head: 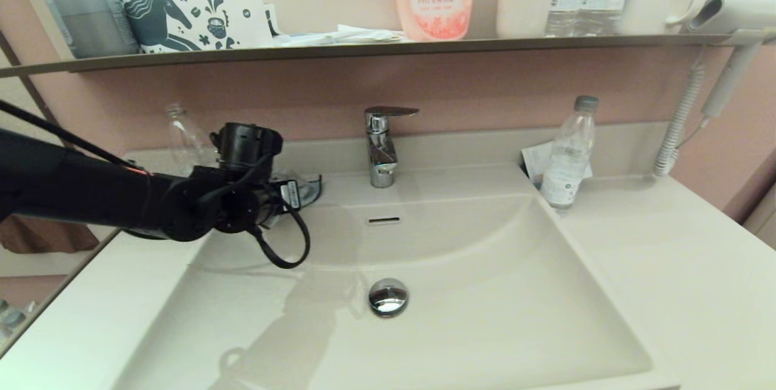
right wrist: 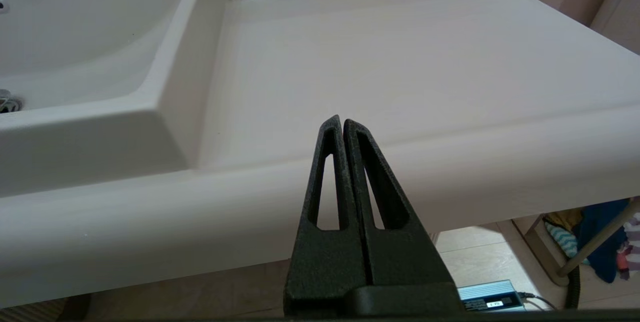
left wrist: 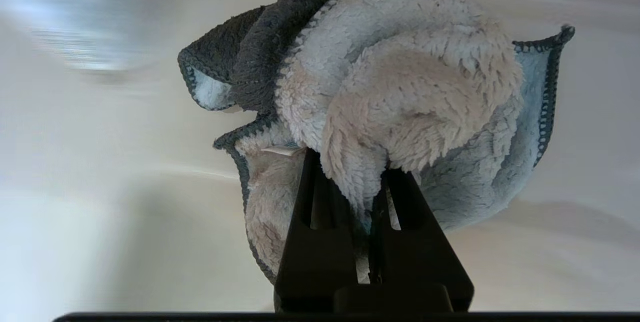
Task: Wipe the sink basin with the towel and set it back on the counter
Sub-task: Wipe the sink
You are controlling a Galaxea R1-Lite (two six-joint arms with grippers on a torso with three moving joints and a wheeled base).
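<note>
Towel (left wrist: 400, 91): was pale blue-green and fluffy with a dark teal edge, bunched up and pinched in the left gripper (left wrist: 370, 187) over the cream surface.
Sink basin (head: 485, 293): held only its chrome drain plug (head: 388, 296) (faucet (head: 382, 147) stood behind).
Head view: left arm reached over the basin's back-left corner; towel partly hidden there.
Right gripper (right wrist: 342, 124): fingers pressed together, empty, before the counter (right wrist: 400, 61) edge.
</note>
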